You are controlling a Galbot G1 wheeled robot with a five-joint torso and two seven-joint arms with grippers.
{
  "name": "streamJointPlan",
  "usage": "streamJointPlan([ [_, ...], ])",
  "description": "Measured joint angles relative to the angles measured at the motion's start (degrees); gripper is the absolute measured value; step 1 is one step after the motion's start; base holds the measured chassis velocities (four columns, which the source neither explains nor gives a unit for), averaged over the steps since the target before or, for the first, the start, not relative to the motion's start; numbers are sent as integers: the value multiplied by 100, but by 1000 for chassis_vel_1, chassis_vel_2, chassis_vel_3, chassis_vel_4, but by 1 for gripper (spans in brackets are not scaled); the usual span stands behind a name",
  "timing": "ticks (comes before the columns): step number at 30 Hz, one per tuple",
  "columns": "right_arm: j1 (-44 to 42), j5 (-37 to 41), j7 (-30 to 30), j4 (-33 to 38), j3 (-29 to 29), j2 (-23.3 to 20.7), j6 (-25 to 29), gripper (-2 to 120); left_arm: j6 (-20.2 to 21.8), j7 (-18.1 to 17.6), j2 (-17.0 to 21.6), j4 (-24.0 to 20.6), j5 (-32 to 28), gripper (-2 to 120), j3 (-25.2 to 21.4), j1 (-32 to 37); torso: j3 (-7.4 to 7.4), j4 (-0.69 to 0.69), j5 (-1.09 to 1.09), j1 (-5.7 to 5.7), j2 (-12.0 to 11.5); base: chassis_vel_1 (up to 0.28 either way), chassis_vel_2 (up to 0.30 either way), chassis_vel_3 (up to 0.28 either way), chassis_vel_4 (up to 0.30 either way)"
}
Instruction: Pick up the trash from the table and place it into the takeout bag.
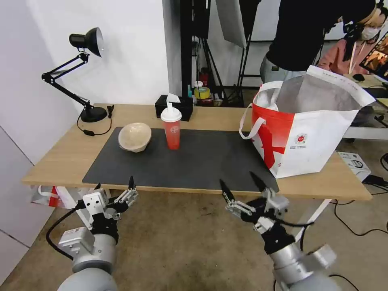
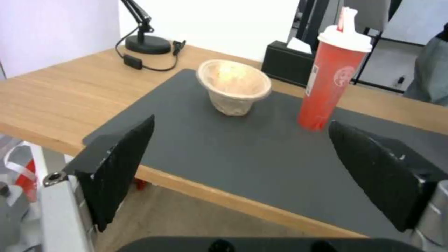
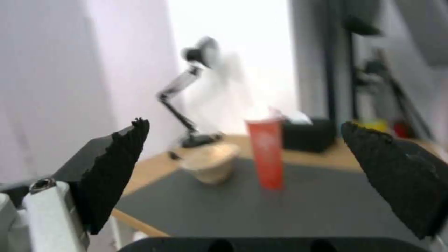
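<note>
The table point(image 1: 60, 161) carries a dark grey mat point(image 1: 194, 161) with two pieces of trash on its far left part. The beige bowl point(image 1: 134, 137) stands upright, its opening turned up. The red drink cup point(image 1: 172, 128) stands upright just to the right of the bowl, apart from it, its white domed lid and straw in place. No white bowl with red scraps can be seen on the table.

The takeout bag point(image 1: 307, 133) stands at the right end of the table, partly on the mat's right edge. Its mouth is spread wide and the foil lining shows, an arrangement that appears meant to let items be lowered in from above. Its contents cannot be made out.

Both arms are held short of the near table edge, above tabletop level. The left gripper point(image 1: 114, 189) sits in front of the mat's near left corner, jaws spread apart and holding nothing; its wrist view faces the bowl and cup. The right gripper point(image 1: 242, 186) sits near the mat's near right part, jaws likewise spread and empty, closer to the bag.

Judgement: the bowl and cup remain to be collected. The cup is tall and narrow and could topple if nudged. The upright bowl offers its rim for a pinch.

A black desk lamp point(image 1: 87, 76) and a black tissue box point(image 1: 173, 107) stand along the far side of the table.
</note>
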Motion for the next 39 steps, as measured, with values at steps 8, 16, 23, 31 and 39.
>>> streamJointPlan([
  [8,1400,1612,-468,100,-289,-435,-1135,100,-5,2,-62,-3,10,100,-24,21,0,-1,1,0,0,0,0,0,0],
  [16,3120,3249,910,163,-815,-415,-3622,100,-46,47,-237,34,185,100,40,111,0,-1,1,0,-1,0,0,0,0],
  [23,4079,3601,1368,-197,-1425,-138,-4095,100,-63,52,-238,19,217,100,4,168,0,-1,-1,0,0,0,0,0,0],
  [31,4744,3453,1493,-771,-2021,284,-4057,100,-63,51,-239,15,219,100,-13,176,0,-1,0,0,0,0,0,0,0],
  [39,5115,3342,1473,-1220,-2288,565,-3888,100,-63,48,-265,32,219,100,-13,162,0,-1,0,0,0,0,0,0,0],
])
